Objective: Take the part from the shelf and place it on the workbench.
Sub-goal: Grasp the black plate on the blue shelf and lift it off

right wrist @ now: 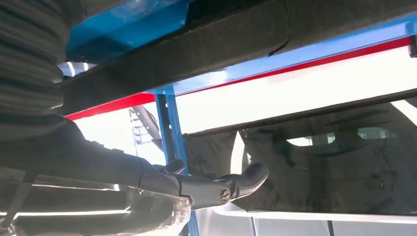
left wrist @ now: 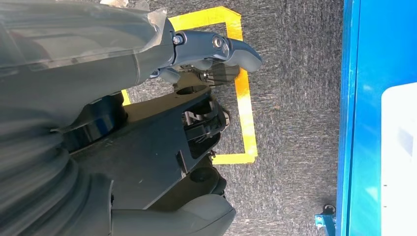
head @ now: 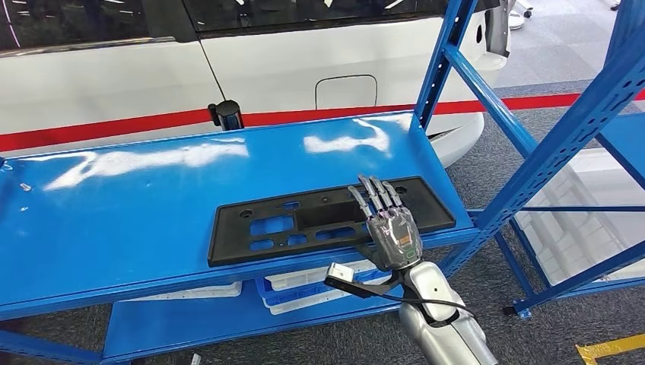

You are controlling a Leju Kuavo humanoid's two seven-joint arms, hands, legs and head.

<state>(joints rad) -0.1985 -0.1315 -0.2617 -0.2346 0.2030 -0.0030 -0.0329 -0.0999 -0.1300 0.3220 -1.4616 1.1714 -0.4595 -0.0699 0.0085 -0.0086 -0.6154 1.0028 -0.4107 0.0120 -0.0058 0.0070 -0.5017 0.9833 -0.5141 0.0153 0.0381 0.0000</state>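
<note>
White bodywork of a car [head: 114,84] with a red stripe stands well beyond the right robot hand [head: 389,228], behind the shelving; blue steel shelving [head: 525,144] rises beside and beyond that robot hand, its slanted uprights off to the hand's right; the glossy blue shelf [head: 137,198] spreads out in front of and to the left of the right robot hand, which reaches over its near edge; grey carpet [left wrist: 295,73] lies under the left robot hand [left wrist: 206,64], with a yellow tape outline [left wrist: 246,108] marked on it just past the fingers; the part [head: 304,224], a long flat black plastic plate with cut-out openings, lies flat on the shelf near its front edge, directly under the right robot hand; that hand is held open at the part's right portion with its fingers [head: 373,194] stretched forward over the top face and the palm at the near edge, while the thumb [right wrist: 246,179] shows below the shelf edge in the right wrist view; it does not grasp the part; white bins [head: 304,285] sit on the lower level just below and left of that hand; the left robot hand hangs over the carpet, its thumb and fingers apart, holding nothing
</note>
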